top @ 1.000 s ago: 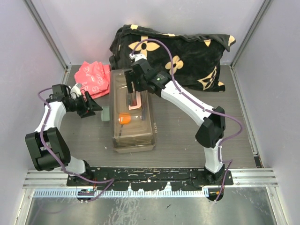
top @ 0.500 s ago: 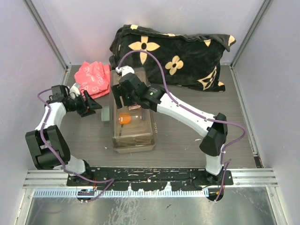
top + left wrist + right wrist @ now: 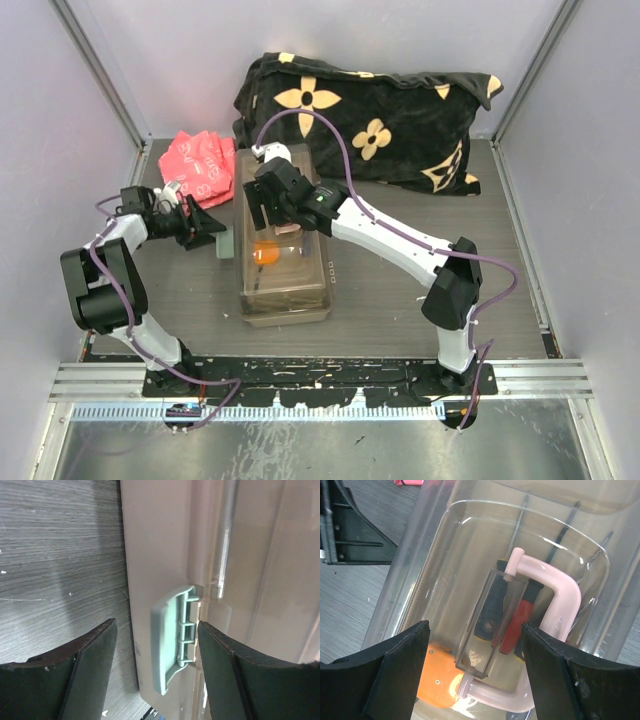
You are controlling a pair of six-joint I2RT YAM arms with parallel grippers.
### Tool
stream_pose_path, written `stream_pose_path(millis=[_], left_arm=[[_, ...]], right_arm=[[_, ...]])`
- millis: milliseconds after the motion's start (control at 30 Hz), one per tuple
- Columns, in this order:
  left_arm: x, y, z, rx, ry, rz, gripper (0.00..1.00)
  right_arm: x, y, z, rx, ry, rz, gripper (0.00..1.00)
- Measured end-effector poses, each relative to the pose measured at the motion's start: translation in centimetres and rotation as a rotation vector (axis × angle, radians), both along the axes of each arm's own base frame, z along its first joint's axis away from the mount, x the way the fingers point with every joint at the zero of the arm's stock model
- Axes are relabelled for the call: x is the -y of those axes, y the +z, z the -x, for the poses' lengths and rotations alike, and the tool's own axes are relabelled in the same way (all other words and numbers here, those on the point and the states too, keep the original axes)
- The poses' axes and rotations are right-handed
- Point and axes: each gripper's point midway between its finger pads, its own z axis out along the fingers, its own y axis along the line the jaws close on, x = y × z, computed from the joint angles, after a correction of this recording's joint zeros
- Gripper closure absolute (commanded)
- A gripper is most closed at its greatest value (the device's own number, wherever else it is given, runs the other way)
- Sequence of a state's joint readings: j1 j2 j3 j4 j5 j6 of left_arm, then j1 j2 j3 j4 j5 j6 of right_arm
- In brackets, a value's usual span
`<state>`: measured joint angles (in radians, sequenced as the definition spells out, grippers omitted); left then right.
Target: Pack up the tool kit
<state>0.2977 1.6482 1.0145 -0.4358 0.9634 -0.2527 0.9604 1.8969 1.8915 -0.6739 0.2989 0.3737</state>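
The tool kit's translucent grey-brown toolbox (image 3: 285,262) lies lid-down-shut in the middle of the table. Through the lid show an orange tape measure (image 3: 437,680), a red-handled tool (image 3: 517,625) and thin screwdriver shafts. My right gripper (image 3: 475,675) hovers open over the lid, its fingers either side of the clear grip of the pale pink handle (image 3: 555,595). My left gripper (image 3: 155,665) is open at the box's left side, with the mint-green latch (image 3: 172,635) between its fingers and untouched. In the top view the left gripper (image 3: 205,228) sits just left of that latch (image 3: 226,243).
A black flower-patterned blanket (image 3: 370,115) lies behind the toolbox, touching its far end. A red plastic bag (image 3: 200,165) lies at the back left, just beyond the left arm. Grey walls close in both sides and the back.
The right arm swung left and forward, bringing its gripper over the lid's handle. The left gripper edged right toward the latch and its elbow dropped closer to the table.
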Motion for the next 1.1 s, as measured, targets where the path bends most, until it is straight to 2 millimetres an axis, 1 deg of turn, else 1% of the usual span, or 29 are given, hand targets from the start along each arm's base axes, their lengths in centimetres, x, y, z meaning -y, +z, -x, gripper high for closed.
stream_pose_path(millis=[133, 233, 367, 533, 700, 833, 933, 1000, 1033, 1100], left_arm=[[0.6, -1.9, 0.2, -0.058, -0.031, 0.072, 0.33], [1.5, -2.6, 0.8, -0.086, -0.063, 0.121, 0.33], [2.7, -2.3, 1.5, -0.071, -0.117, 0.166, 0.33], [3.1, -1.9, 1.9, -0.042, -0.147, 0.195, 0.34], [3.7, -1.2, 2.7, -0.023, -0.190, 0.241, 0.36], [4.1, -0.5, 4.0, -0.019, -0.235, 0.275, 0.37], [4.5, 1.0, 4.9, 0.012, -0.288, 0.312, 0.37], [4.7, 2.1, 5.4, 0.063, -0.343, 0.322, 0.38], [4.9, 2.9, 5.5, 0.105, -0.376, 0.339, 0.40], [4.8, 3.5, 5.4, 0.148, -0.408, 0.361, 0.41]], right_arm=[[-0.1, -0.1, 0.0, -0.001, 0.000, -0.001, 0.22], [-0.1, -0.1, 0.0, -0.001, 0.001, -0.003, 0.22], [-0.3, -0.1, -0.1, 0.002, -0.001, -0.008, 0.22], [-0.3, -0.1, -0.2, 0.003, -0.001, -0.009, 0.22], [-0.3, -0.1, -0.2, 0.003, -0.001, -0.009, 0.22], [-0.3, -0.1, -0.2, 0.003, -0.001, -0.009, 0.22], [-0.4, -0.1, -0.2, 0.006, -0.001, -0.012, 0.22], [-0.4, -0.1, -0.3, 0.006, -0.001, -0.013, 0.22], [-0.4, -0.1, -0.3, 0.007, -0.001, -0.014, 0.23], [-0.5, -0.1, -0.3, 0.009, -0.001, -0.017, 0.22]])
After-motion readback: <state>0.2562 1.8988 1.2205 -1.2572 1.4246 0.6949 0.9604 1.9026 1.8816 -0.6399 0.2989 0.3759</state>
